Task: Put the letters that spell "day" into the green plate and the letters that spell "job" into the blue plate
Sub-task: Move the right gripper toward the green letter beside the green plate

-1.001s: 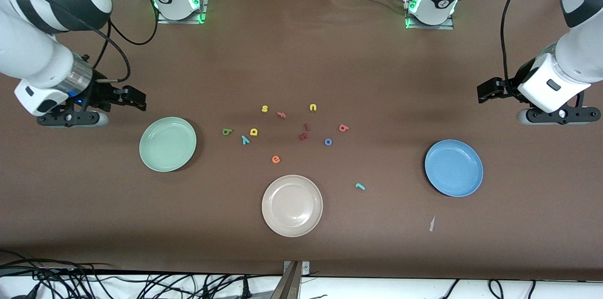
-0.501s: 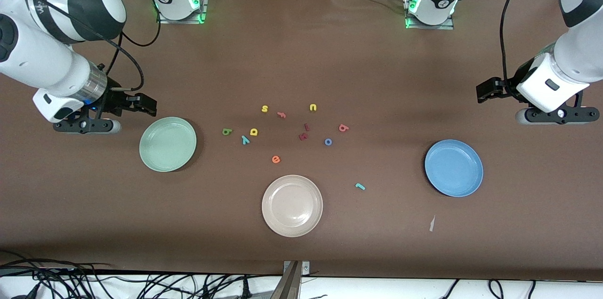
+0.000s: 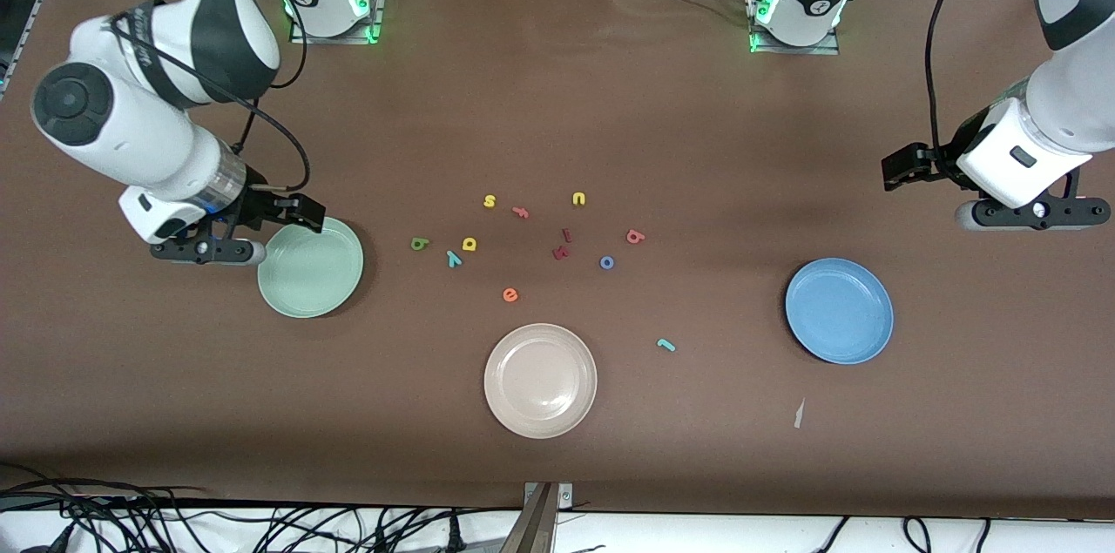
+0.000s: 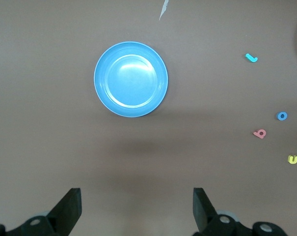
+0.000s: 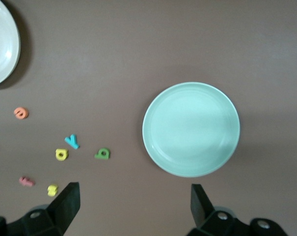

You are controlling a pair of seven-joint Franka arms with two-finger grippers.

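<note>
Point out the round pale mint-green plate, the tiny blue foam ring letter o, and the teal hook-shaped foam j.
round pale mint-green plate (image 3: 300,296), front view, on its raised rim.
tiny blue foam ring letter o (image 3: 607,262), front view, on the ring's edge.
teal hook-shaped foam j (image 3: 666,346), front view, on its stem.

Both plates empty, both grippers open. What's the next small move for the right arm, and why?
Probably carry the right gripper, open beside the green plate, over to the green d, the nearest "day" letter. The yellow a and teal y lie loose just past it. The left gripper waits.
</note>
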